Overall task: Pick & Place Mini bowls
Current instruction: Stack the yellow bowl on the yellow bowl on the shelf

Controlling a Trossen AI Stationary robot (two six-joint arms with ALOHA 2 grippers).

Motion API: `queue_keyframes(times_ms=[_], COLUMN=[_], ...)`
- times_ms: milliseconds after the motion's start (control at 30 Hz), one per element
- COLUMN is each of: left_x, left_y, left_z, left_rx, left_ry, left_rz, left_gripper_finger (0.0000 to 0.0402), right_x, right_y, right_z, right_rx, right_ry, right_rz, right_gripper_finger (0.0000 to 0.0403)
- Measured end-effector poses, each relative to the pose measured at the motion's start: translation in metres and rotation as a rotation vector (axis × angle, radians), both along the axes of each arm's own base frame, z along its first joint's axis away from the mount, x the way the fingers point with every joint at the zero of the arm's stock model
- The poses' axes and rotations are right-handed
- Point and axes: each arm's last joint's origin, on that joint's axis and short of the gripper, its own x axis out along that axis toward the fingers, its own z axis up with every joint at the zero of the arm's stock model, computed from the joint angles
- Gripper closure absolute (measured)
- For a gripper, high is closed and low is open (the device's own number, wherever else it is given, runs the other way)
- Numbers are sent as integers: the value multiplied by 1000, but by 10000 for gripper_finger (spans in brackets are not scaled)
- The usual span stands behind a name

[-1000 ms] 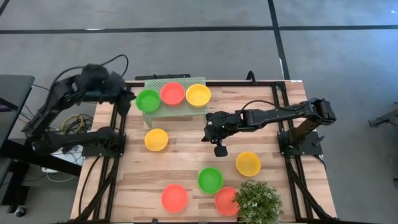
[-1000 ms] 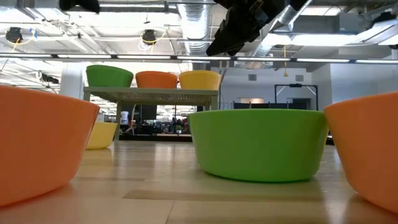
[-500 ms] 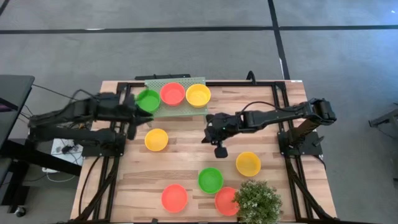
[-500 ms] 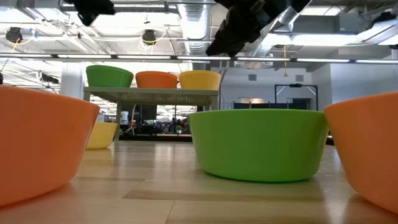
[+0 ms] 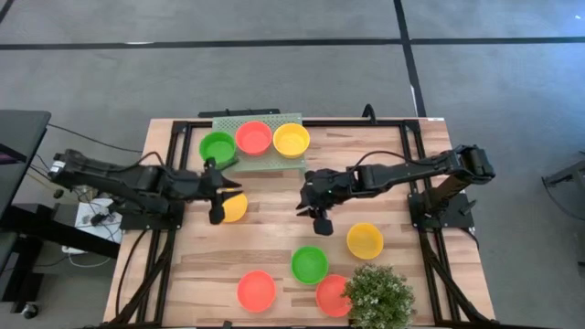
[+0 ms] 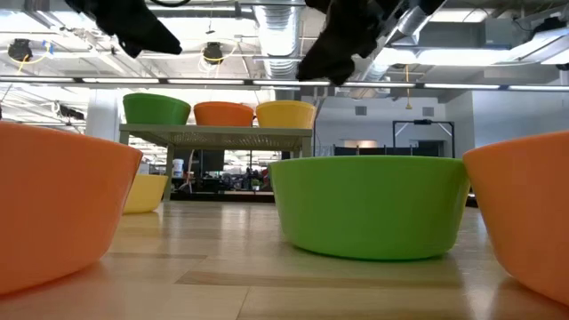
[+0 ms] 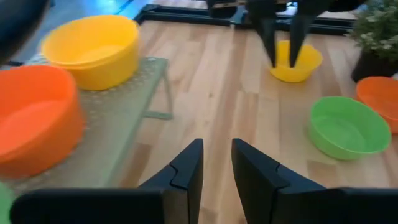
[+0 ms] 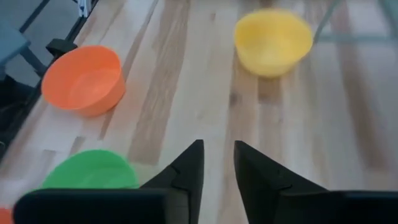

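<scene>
Three mini bowls, green (image 5: 218, 147), red (image 5: 254, 138) and yellow (image 5: 292, 140), stand on the pale green perforated stand (image 5: 239, 163). On the table rest a yellow bowl (image 5: 234, 208), another yellow (image 5: 365, 240), a green (image 5: 309, 264) and two red ones (image 5: 256, 291) (image 5: 331, 294). My left gripper (image 5: 219, 201) (image 7: 216, 165) hovers above the left yellow bowl, open by a narrow gap and empty. My right gripper (image 5: 311, 206) (image 8: 217, 162) hangs over the table's middle, also narrowly open and empty.
A bushy green plant (image 5: 377, 294) stands at the near right edge, partly covering one red bowl. Black frame rails (image 5: 172, 228) run along both sides of the wooden table (image 5: 274, 233). Bare wood lies between the two grippers.
My left arm has swung in from beyond the table's left edge, stretching out toward the right and coming down over the yellow bowl near the stand. The bowls have stayed where they were.
</scene>
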Motion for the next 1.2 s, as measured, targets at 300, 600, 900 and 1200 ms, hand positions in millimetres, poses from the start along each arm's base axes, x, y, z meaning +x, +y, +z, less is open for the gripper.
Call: queue_keyframes(times_ms=[300,600,900,1200], left_x=[5,5,5,5], left_y=[-12,-12,-12,-12], left_z=[-19,-19,-19,-19], left_rx=[-1,-15,-15,-15], left_ry=[9,5,4,2], left_rz=[-60,-53,-53,-53], left_gripper_finger=[316,316,316,316], right_x=[-31,-59,-52,-45], right_y=[23,58,75,66], right_z=[-14,-31,-63,-75], right_rx=[156,307,373,354], right_ry=[425,742,890,911], right_rz=[-297,-697,-836,-875], right_gripper_finger=[301,300,300,304])
